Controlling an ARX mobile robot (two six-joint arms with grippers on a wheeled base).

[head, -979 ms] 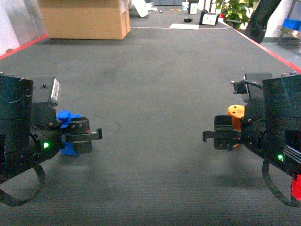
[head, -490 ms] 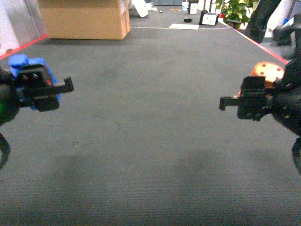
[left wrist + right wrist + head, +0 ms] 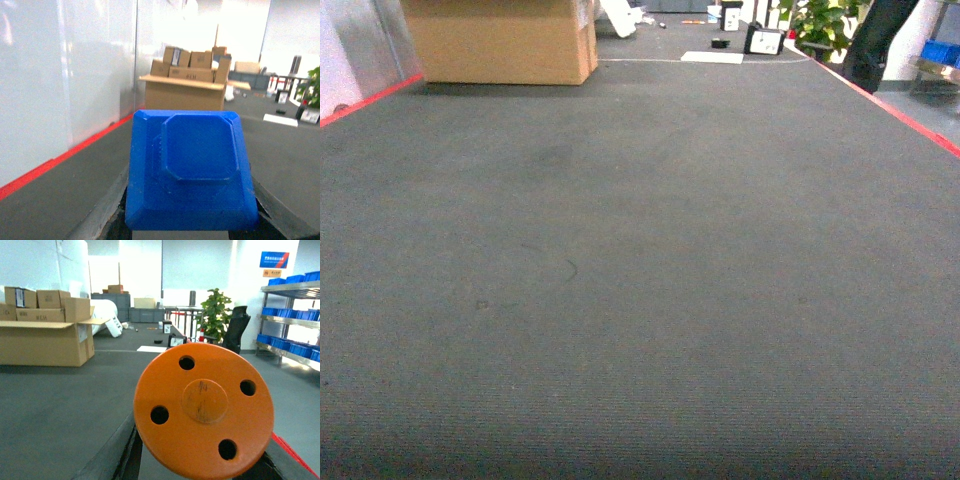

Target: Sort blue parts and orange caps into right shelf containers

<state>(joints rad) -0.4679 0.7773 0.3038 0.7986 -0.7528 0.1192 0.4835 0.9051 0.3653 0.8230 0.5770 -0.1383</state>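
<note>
Head view: mostly the dark grey carpeted floor point(image 3: 640, 300) and a large brown cardboard box point(image 3: 500, 40) at the far left; neither arm shows here.
Left wrist view: a chunky blue plastic part with bevelled edges point(image 3: 191, 170) fills the space directly ahead of the left pincer, gripped there (the fingers themselves are hidden beneath it).
Right wrist view: a round orange plastic cap with four holes point(image 3: 204, 410) sits face-on in the right pincer, clamped.
Beyond the cap, far right: steel shelving with blue plastic crates point(image 3: 292, 315), well apart.
</note>
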